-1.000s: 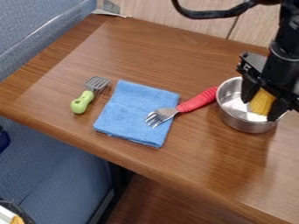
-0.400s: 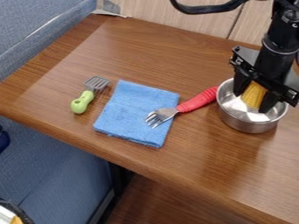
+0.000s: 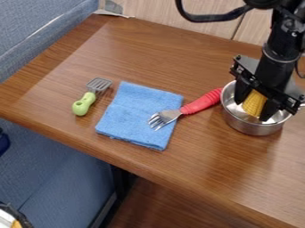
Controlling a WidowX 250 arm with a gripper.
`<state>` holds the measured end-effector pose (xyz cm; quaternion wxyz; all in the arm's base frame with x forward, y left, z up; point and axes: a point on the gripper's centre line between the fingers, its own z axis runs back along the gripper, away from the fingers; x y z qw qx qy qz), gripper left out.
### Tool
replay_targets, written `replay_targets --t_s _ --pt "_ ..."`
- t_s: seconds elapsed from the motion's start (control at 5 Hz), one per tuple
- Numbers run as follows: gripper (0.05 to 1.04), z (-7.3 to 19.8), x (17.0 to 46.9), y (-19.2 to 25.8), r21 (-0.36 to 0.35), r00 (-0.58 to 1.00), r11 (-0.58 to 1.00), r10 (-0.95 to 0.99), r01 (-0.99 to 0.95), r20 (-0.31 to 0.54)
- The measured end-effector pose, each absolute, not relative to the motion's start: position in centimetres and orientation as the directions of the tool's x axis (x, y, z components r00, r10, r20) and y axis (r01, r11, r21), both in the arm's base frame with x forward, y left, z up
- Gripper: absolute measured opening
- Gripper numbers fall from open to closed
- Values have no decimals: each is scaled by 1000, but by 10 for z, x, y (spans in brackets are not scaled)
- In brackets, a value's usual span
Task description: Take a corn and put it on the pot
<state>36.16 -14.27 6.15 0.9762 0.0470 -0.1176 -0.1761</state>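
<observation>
The table [image 3: 149, 49] is the biggest thing, with brown wood top, smooth and a little shiny. A blue seat [image 3: 53, 164] is along its left side and also lower, below the near edge. Behind is a pale wood wall [image 3: 158, 13], and under the table, a brown floor [image 3: 149, 205]. The blue cloth [image 3: 131, 116] lies flat at the middle. At the right, the gripper [image 3: 253, 109] hangs down into the metal pot [image 3: 253, 129]. The red fork [image 3: 201, 102] has its tines upon the cloth, its handle end beside the pot. The green turner [image 3: 84, 103] lies left of the cloth. The yellow corn [image 3: 255, 102] is inside the pot's opening, held between two fingers, parted by its width.
</observation>
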Motion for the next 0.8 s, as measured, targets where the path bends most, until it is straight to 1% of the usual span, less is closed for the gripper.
replay_targets --t_s 0.2,0.4,0.6,0.8 --pt "645 50 360 -143 130 916 932 -357 338 185" --pt "693 50 360 -144 130 916 934 -354 334 187" --pt "966 51 360 -142 131 918 933 -355 336 177" --pt "1007 51 361 -138 123 923 937 -345 328 172"
